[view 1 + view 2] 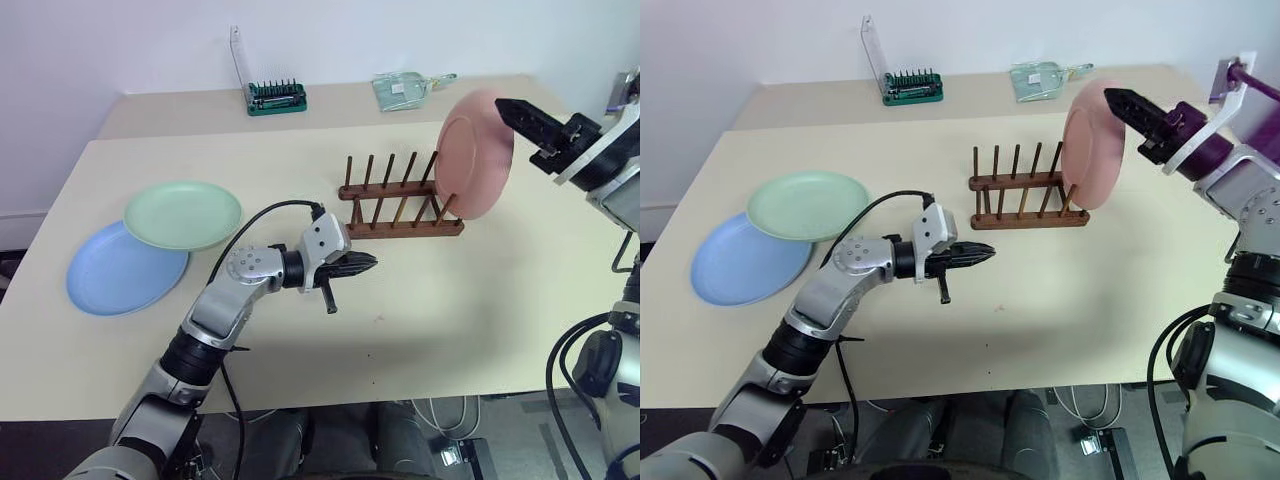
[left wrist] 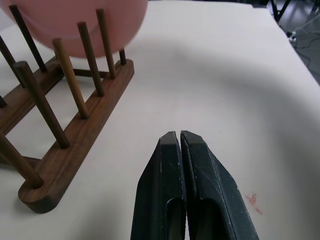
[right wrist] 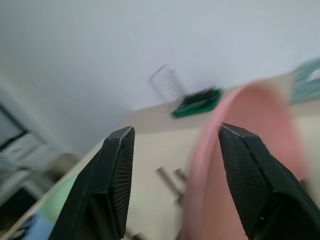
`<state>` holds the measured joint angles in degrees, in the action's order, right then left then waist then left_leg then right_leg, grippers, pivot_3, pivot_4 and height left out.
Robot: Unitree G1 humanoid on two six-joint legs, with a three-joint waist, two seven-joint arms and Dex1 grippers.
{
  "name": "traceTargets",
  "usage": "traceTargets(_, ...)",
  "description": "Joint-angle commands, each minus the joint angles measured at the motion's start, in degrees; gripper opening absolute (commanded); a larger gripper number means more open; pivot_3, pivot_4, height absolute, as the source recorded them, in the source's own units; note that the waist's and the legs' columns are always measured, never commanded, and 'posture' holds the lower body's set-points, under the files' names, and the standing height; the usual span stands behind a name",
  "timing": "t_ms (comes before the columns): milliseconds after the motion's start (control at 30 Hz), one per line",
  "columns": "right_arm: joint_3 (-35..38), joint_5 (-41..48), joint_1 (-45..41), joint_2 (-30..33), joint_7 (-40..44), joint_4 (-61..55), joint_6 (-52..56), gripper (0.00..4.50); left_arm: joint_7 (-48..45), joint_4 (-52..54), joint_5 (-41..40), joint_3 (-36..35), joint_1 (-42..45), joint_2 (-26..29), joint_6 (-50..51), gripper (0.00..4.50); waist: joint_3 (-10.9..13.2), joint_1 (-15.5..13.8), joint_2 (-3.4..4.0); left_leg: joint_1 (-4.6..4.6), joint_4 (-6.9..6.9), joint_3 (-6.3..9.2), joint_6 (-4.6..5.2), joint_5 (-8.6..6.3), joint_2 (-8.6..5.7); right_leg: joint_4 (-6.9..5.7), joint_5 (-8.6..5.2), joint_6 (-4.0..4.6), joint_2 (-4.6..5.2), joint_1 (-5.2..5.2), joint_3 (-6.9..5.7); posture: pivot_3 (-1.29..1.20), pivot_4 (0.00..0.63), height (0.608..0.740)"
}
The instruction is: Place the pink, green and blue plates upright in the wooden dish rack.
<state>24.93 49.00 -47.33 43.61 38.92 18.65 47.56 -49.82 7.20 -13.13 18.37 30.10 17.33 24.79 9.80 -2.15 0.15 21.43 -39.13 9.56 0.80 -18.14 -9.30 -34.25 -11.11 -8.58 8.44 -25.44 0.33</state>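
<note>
Black fingers, right: my right gripper [image 1: 1120, 99] is spread, 1 finger either side of the pink plate's [image 1: 472, 152] top rim with a gap showing, so I judge I am not pinching it.
Black fingers, left: my left gripper [image 1: 368, 263] is pressed together and empty, hanging over the table [image 1: 480, 300] just in front of the wooden dish rack [image 1: 400, 205].
Pink plate: it stands nearly upright at the rack's right end, its lower edge down among the last pegs.
Green plate [image 1: 183, 213]: flat at the table's left side, overlapping the blue plate [image 1: 120, 268], both well apart from the rack.
Handling: I judge all 3 plates light, stiff and smooth, so prone to slide; best taken by the rim, thin edge between my fingers.
Green first: it lies on top, so its raised edge is the easier hold.
Hard to tell: whether the pink plate sits fully in a slot or only leans on the pegs.
Hidden: the blue plate's far part lies under the green one.
Blurred: my right wrist view smears the plate and pegs.
</note>
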Motion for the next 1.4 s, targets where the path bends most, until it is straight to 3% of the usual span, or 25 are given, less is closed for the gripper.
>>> traceTargets(33, -0.8, -6.43, -0.5, 2.94, 0.89, -3.73, -8.86, 2.37, 0.72, 2.85, -1.04, -1.65, 0.99, 0.12, 0.66, 0.05, 0.0, -0.02, 0.0, 0.0, 0.0, 0.0, 0.0, 0.0, 0.0, 0.0, 0.0, 0.0, 0.0, 0.0, 0.0, 0.0, 0.15, 0.735)
traceTargets(200, -0.17, -10.03, 0.36, 5.75, 1.15, -6.57, -13.36, 2.37, 1.65, 3.75, -2.48, -3.73, 1.23, 0.44, 2.14, 0.05, 0.0, -0.02, 0.01, 0.0, 0.0, 0.0, 0.0, 0.0, 0.0, 0.0, 0.0, -0.01, 0.0, 0.0, 0.0, 0.0, 0.15, 0.735)
traceTargets(300, -1.13, -9.11, 2.75, 9.32, 4.91, -17.13, -12.99, 2.37, 5.95, 4.52, -5.48, -9.67, 1.5, -0.8, 4.58, 0.05, 0.03, -0.04, 0.07, 0.01, 0.01, -0.01, 0.0, 0.0, 0.0, 0.0, 0.0, -0.01, -0.01, -0.02, 0.0, 0.0, 0.15, 0.735)
traceTargets(400, -4.29, -5.51, 6.31, 10.88, 8.46, -31.72, -10.28, 2.43, 17.16, 7.06, -9.88, -21.02, 3.08, -3.58, 10.26, 0.9, 0.04, 0.25, 0.16, 0.02, 0.02, -0.03, -0.01, 0.0, 0.07, -0.02, 0.0, -0.01, -0.1, -0.08, 0.08, 0.0, 0.15, 0.735)
traceTargets(500, -10.35, -4.86, 9.34, 8.68, 7.86, -39.9, -8.06, 2.43, 35.93, 8.81, -6.7, -33.36, 7.93, -4.86, 14.63, 2.38, 0.03, 0.45, -0.01, -0.02, 0.0, -0.04, -0.12, 0.01, 0.3, -0.01, 0.01, 0.01, -0.35, -0.05, 0.15, 0.0, 0.15, 0.735)
traceTargets(567, -14.83, -7.96, 11.71, 7.88, 8.35, -41.7, -9.29, 2.43, 47.37, 9.07, -0.73, -37.24, 10.31, -4.3, 17.64, 3.41, -0.03, 0.26, -0.24, -0.05, -0.02, -0.04, -0.2, 0.05, 0.37, 0.01, 0.09, 0.04, -0.46, -0.01, 0.18, 0.0, 0.15, 0.735)
traceTargets(600, -16.17, -8.63, 12.44, 7.72, 8.64, -42.16, -9.47, 2.43, 50.77, 9.44, 0.65, -38.3, 11.0, -4.21, 19.51, 3.41, -0.03, 0.01, -0.24, -0.07, -0.02, -0.06, -0.22, 0.05, 0.37, 0.03, 0.13, 0.05, -0.48, 0.01, 0.21, 0.0, 0.15, 0.735)
traceTargets(667, -19.15, -8.48, 13.56, 6.22, 9.25, -42.69, -8.94, 2.95, 58.19, 11.36, 4.09, -41.09, 11.24, -4.36, 25.93, 3.5, -0.02, -0.2, -0.23, -0.08, -0.03, -0.17, -0.21, 0.05, 0.33, 0.04, 0.18, -0.01, -0.48, -0.01, 0.36, 0.0, 0.15, 0.735)
traceTargets(800, -24.66, -10.69, 15.37, 3.72, 10.43, -43.13, -9.61, 4.44, 65.44, 18.11, 8.6, -43.38, 8.61, -5.23, 36.36, 3.5, 0.02, -0.29, -0.54, -0.04, -0.03, -0.12, -0.2, 0.05, 0.31, 0.07, 0.19, -0.01, -0.53, -0.03, 0.37, 0.0, 0.15, 0.735)
traceTargets(900, -26.71, -12.83, 16.4, 2.69, 11.22, -43.53, -11.22, 4.44, 65.11, 19.47, 7.84, -43.96, 7.71, -6.82, 44.28, 3.5, 0.05, -0.44, -0.63, -0.02, -0.06, -0.12, -0.2, 0.05, 0.3, 0.07, 0.2, -0.01, -0.52, -0.03, 0.36, 0.0, 0.15, 0.735)
traceTargets(1033, -27.28, -13.37, 17.13, 1.28, 11.56, -43.93, -11.61, 4.44, 68.43, 18.3, 8.56, -51.35, 9.89, -11.68, 49.93, 3.5, 0.04, -0.21, -0.64, -0.07, -0.07, -0.12, -0.23, 0.06, 0.32, 0.02, 0.21, 0.0, -0.55, -0.02, 0.37, 0.0, 0.15, 0.735)
traceTargets(1267, -27.42, -16.42, 20.13, 1.15, 10.77, -44.52, -12.49, 4.44, 73.69, 15.84, 12.3, -58.27, 12.33, -14.96, 52.61, 3.5, 0.04, -0.21, -0.69, -0.06, -0.06, -0.14, -0.35, 0.01, 0.5, 0.05, 0.23, 0.06, -0.74, -0.06, 0.37, 0.0, 0.15, 0.735)
traceTargets(1400, -26.9, -16.95, 21.6, 0.77, 9.95, -45.66, -12.29, 4.44, 70.93, 13.38, 11.25, -56.43, 12.22, -13.82, 52.24, 3.5, 0.04, -0.27, -0.7, -0.06, -0.06, -0.15, -0.37, 0.02, 0.51, 0.04, 0.24, 0.07, -0.74, -0.06, 0.37, 0.0, 0.15, 0.735)
